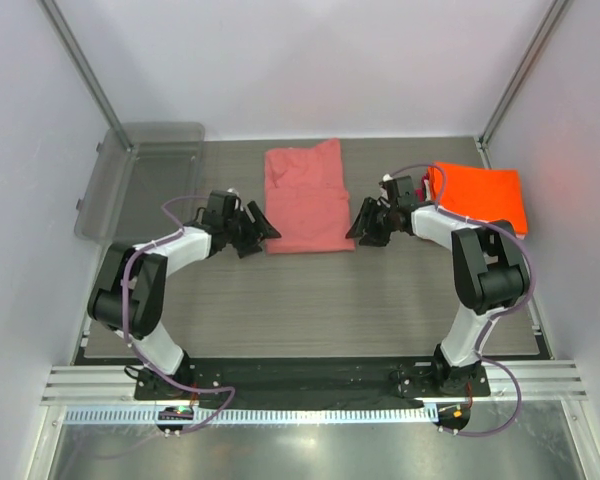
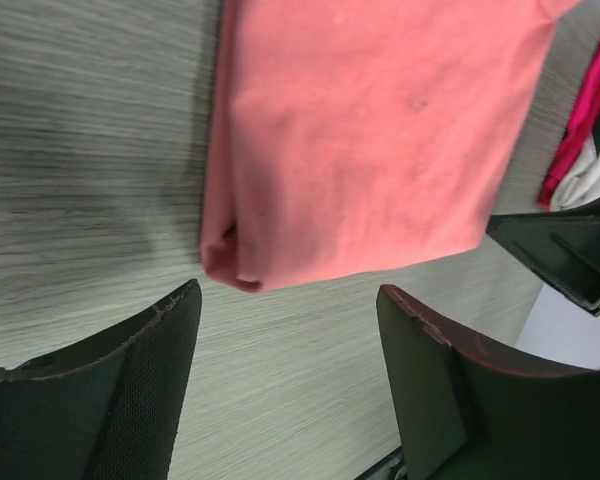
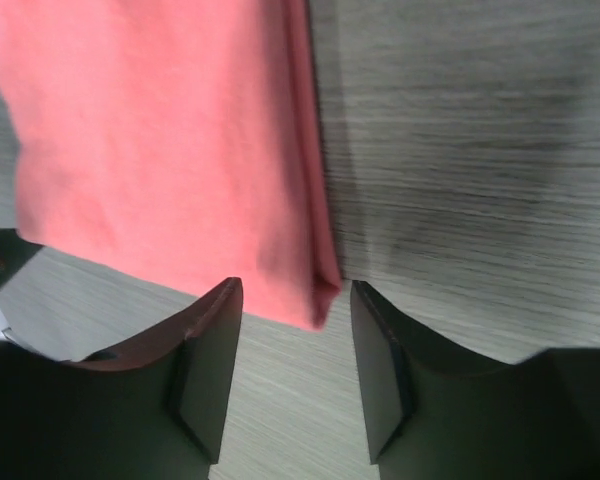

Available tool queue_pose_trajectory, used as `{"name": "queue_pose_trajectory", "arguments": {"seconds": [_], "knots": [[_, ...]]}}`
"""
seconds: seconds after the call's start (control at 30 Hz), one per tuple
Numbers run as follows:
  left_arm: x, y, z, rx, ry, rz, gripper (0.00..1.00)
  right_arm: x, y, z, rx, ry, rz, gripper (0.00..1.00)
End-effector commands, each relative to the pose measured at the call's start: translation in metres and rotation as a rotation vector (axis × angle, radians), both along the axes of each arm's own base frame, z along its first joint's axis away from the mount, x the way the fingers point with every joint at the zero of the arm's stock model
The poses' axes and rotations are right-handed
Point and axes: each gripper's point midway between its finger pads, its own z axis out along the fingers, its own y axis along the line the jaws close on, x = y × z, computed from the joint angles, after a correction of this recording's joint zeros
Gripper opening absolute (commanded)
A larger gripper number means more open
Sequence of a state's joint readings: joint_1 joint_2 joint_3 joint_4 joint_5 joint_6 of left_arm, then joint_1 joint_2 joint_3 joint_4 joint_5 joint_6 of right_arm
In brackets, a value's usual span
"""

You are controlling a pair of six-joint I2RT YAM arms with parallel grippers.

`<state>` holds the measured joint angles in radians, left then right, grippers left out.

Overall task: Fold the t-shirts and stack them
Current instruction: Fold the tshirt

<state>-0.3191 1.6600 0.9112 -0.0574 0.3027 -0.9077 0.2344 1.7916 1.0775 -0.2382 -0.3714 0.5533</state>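
We see the salmon-pink t-shirt (image 1: 306, 200) lying folded in a long rectangle at the middle of the table's (image 1: 310, 300) far half. The left gripper (image 1: 265, 230) is at the shirt's near left corner and the right gripper (image 1: 357, 228) at its near right corner. Both pairs of jaws stand wide apart and hold nothing. The bright orange t-shirt (image 1: 485, 195) lies folded at the far right, and the clear grey tray (image 1: 145, 170) sits at the far left.
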Motion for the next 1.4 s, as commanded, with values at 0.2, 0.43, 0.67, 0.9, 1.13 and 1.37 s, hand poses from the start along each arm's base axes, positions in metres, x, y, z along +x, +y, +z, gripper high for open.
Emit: {"name": "queue_pose_trajectory", "arguments": {"seconds": [0.2,0.43,0.67,0.9,1.13,1.37], "knots": [[-0.006,0.007,-0.027,0.030,0.026,0.010,0.59,-0.012,0.010,-0.023,0.063,0.043,0.013,0.40],[-0.007,0.009,-0.040,0.029,0.027,0.020,0.53,-0.012,0.015,-0.030,0.094,0.048,0.019,0.12],[0.001,0.005,-0.048,0.011,0.029,0.034,0.52,-0.011,0.019,-0.027,0.122,0.037,0.028,0.11],[0.005,0.014,-0.058,0.049,0.028,0.062,0.01,-0.010,0.022,-0.022,0.143,0.021,0.037,0.10],[-0.012,0.016,-0.041,0.043,-0.001,0.025,0.00,-0.027,0.021,0.001,0.170,-0.022,0.038,0.01],[-0.069,0.015,-0.021,-0.009,0.000,-0.048,0.00,-0.081,0.010,0.018,0.163,-0.029,0.073,0.01]]}}
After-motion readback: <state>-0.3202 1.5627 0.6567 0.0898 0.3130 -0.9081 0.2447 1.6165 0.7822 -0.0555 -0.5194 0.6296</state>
